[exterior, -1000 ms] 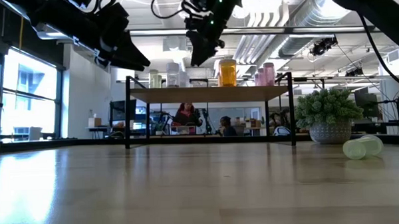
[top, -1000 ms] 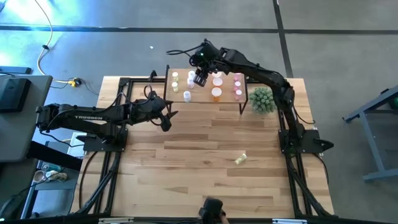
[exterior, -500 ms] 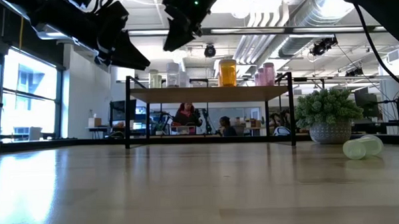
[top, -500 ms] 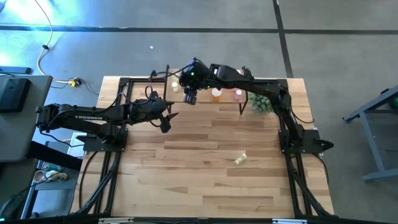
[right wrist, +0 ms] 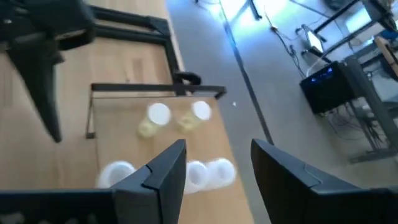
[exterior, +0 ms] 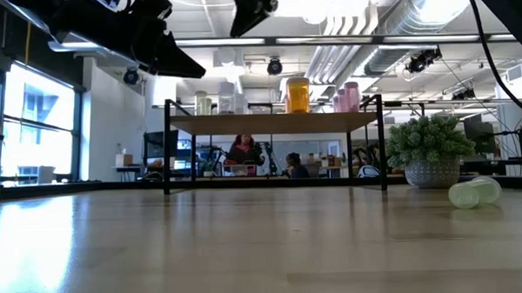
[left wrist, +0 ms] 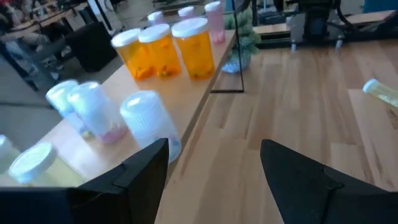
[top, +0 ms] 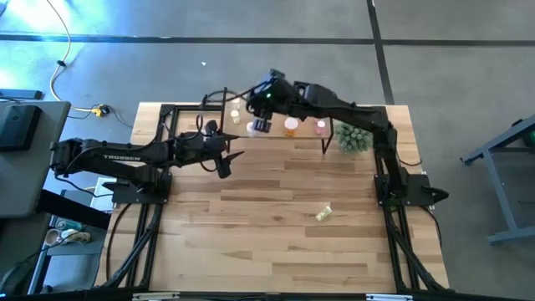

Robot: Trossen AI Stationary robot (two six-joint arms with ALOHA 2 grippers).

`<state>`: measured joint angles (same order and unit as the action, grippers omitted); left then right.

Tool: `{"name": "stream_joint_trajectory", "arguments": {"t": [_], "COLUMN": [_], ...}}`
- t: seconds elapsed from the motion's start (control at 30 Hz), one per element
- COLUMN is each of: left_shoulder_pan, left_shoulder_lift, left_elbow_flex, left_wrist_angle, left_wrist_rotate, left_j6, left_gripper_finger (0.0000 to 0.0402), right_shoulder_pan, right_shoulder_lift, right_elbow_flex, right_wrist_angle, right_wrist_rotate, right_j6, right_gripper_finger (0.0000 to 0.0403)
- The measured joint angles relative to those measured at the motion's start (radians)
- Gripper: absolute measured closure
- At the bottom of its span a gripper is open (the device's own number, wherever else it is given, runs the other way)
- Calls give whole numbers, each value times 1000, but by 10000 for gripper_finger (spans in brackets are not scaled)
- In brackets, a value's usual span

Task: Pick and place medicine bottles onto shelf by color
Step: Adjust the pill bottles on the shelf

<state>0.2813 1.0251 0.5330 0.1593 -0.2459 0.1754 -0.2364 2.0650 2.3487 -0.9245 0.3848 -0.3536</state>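
The left gripper (top: pixel 224 159) is hovering just off the shelf's (top: pixel 322 135) left end, fingers spread and holding nothing, apparently waiting its turn. Its wrist view is giving what the overhead cannot: the medicine bottles standing in colour groups along the shelf, yellow-green ones (left wrist: pixel 31 163) nearest, then white ones (left wrist: pixel 148 118), then orange ones (left wrist: pixel 194 46), with pink ones (left wrist: pixel 213 18) at the far end.

The right gripper (top: pixel 261 125) is hanging above the shelf's left part, jaws apart and empty, probably because it is between bottles. Its wrist view is looking down at a slant on white caps and two yellow-green bottles (right wrist: pixel 174 118). In the low view the orange bottle (exterior: pixel 297 94) is standing tallest on the shelf.

A little right of the table's middle, one pale yellow-green bottle (top: pixel 323 213) is lying on its side, well apart from the shelf, likely the one left to place. The plant (top: pixel 352 135) is sitting just beside the shelf's right end.
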Motion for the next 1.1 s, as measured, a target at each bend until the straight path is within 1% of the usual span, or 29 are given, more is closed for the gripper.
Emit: {"name": "stream_joint_trajectory", "arguments": {"t": [0.1,0.23,0.37,0.57,0.73,0.9,1.1], "left_shoulder_pan": [1,27,62,92,106,105,106], "left_shoulder_lift": [30,77,128,182,225,255,274], "left_elbow_flex": [0,0,0,0,0,0,0], "left_wrist_angle": [38,88,137,164,207,250,300], "left_wrist_rotate": [0,-1,0,0,40,1,-5], "left_j6": [18,-1,-20,-48,-65,-67,-83], "left_gripper_finger": [158,158,158,158,158,158,158], "right_shoulder_pan": [-22,-48,-69,-85,-85,-85,-85], "right_shoulder_lift": [-29,-54,-62,-66,-66,-66,-66], "right_elbow_flex": [4,8,7,7,7,7,6], "right_wrist_angle": [-21,-37,-61,-92,-89,-89,-89], "right_wrist_rotate": [-1,-4,-16,-21,-21,-22,-22], "right_j6": [13,15,16,39,36,35,35], "right_gripper_finger": [231,231,231,231,231,231,231]}}
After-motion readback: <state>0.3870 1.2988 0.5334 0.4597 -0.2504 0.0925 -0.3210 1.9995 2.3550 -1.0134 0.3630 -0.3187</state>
